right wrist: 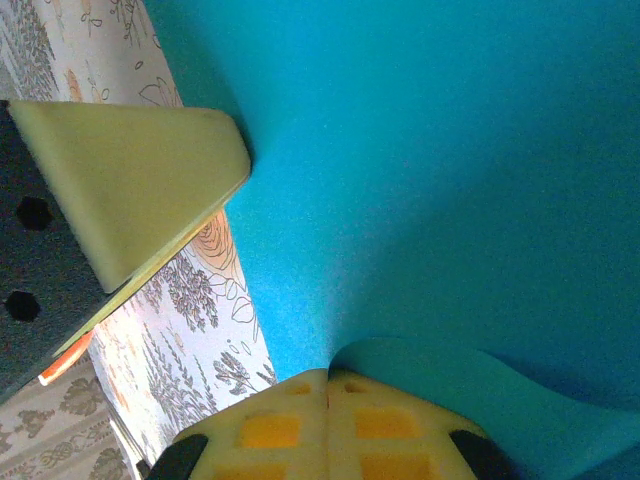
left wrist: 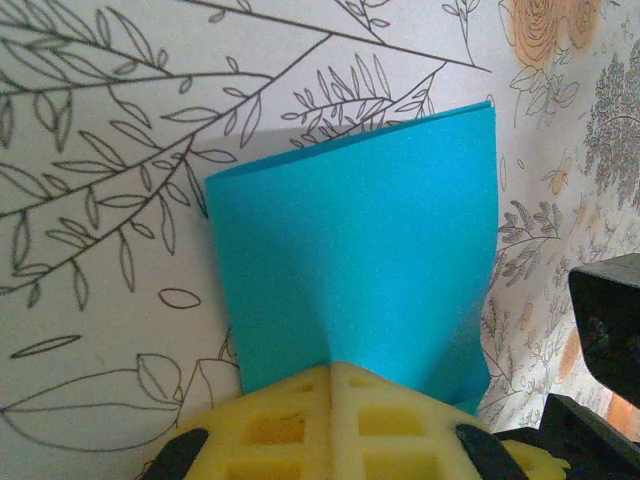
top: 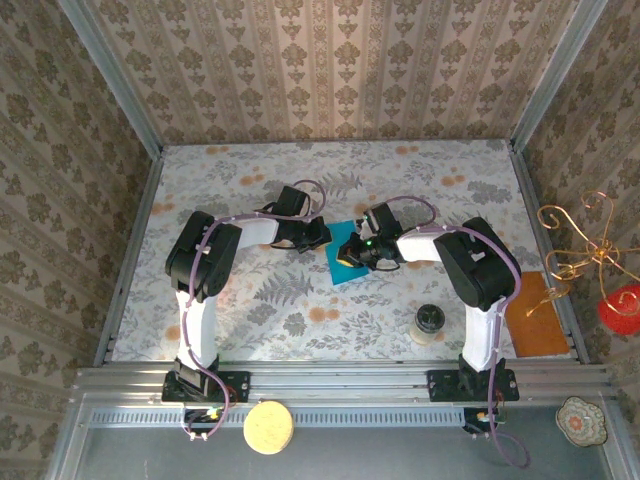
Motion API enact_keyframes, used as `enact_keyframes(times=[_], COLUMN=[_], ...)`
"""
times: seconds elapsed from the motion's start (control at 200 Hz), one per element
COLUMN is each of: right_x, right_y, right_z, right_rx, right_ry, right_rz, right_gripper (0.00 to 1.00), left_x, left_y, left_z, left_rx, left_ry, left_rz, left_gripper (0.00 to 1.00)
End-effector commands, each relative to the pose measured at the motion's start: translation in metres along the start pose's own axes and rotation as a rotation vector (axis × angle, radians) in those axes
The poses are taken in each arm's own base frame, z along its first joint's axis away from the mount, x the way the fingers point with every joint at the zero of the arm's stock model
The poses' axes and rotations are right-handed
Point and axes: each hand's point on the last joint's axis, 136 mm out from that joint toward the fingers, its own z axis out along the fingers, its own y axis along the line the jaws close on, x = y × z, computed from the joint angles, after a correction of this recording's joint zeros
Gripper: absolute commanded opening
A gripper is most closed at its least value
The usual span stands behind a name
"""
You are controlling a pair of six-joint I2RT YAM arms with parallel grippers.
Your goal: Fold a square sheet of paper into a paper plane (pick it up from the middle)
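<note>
Both left gripper [left wrist: 335,400], right gripper [right wrist: 328,405] clamped on square sheet of paper [left wrist: 360,250].

Seen from above, the square sheet of paper [top: 342,277] is half covered by the right claw [top: 352,256], and the left claw [top: 326,239] overlaps its left edge. Any creases are too small to read there. In the left wrist view the sheet's near edge disappears behind the yellow pads [left wrist: 300,425], which the bottom edge cuts off. A black block [left wrist: 608,315], probably the other claw, is cropped at the right. In the right wrist view the sheet runs off the top and right edges, and its curled near layer is blurred.
</note>
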Motion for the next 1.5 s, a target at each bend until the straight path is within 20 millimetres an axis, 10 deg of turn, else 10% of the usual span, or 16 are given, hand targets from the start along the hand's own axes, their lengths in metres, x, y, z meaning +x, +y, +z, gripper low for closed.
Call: enact_keyframes(times=[0.0, 0.33, 0.725, 1.496], right_x=[0.005, 0.006, 0.009, 0.024], right_y=[-0.018, -0.023, -0.025, -0.067], right_z=[0.007, 0.010, 0.009, 0.017], right_rx=[0.069, 0.082, 0.074, 0.208], right_ry=[0.014, 0.025, 0.026, 0.065], right_rz=[0.025, 0.046, 0.032, 0.081], right_gripper=[0.11, 0.32, 0.44, 0.04], left_x=[0.022, -0.011, 0.009, 0.038], left_y=[0.028, 0.016, 0.005, -0.016], left_z=[0.005, -0.046, -0.056, -0.017], left_rx=[-0.084, -0.069, -0.027, 0.015], left_ry=[0.060, -0.109, -0.114, -0.009], left_rz=[-0.058, -0.079, -0.060, -0.043], left_gripper=[0.08, 0.20, 0.32, 0.00])
